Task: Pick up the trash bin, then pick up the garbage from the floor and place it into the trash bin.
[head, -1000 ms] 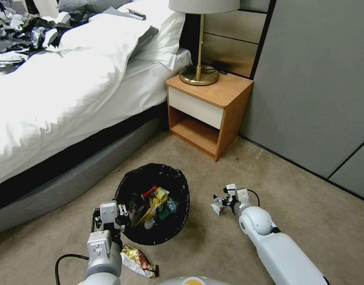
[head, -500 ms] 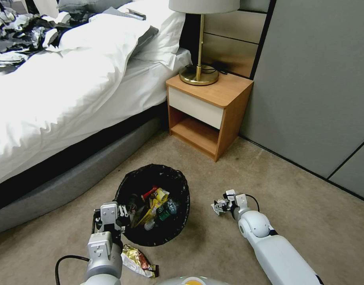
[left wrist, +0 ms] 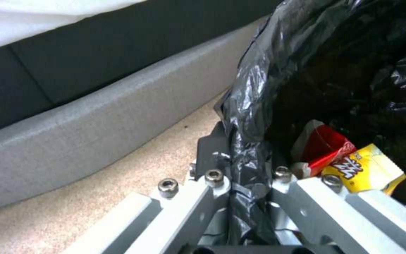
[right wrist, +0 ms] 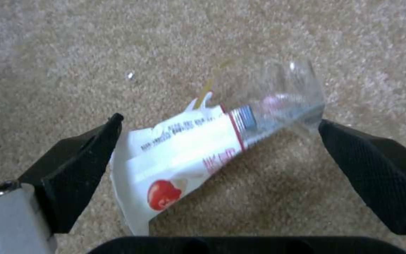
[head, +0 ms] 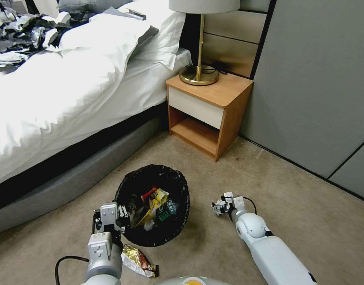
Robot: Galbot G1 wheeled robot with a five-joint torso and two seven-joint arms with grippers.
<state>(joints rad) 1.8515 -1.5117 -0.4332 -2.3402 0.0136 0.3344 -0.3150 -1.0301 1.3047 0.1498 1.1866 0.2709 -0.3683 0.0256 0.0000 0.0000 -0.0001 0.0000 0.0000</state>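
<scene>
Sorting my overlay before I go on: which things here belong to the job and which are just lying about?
Job:
- trash bin, rim clamped by left gripper
- white-and-red packet, between open right gripper
- shiny snack wrapper on carpet
- litter in bin

Lying about:
- nightstand
- lamp
- bed

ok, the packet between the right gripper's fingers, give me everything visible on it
The packet is a flattened white wrapper with a red fruit print, red lettering and small black print, ending in a clear crinkled plastic section. It looks like thin plastic film, creased and empty. It lies tilted on the beige carpet, between the black fingers of the open right gripper, which sit at either end of it. The pads do not press it. It is on the floor to the right of the trash bin.
</scene>
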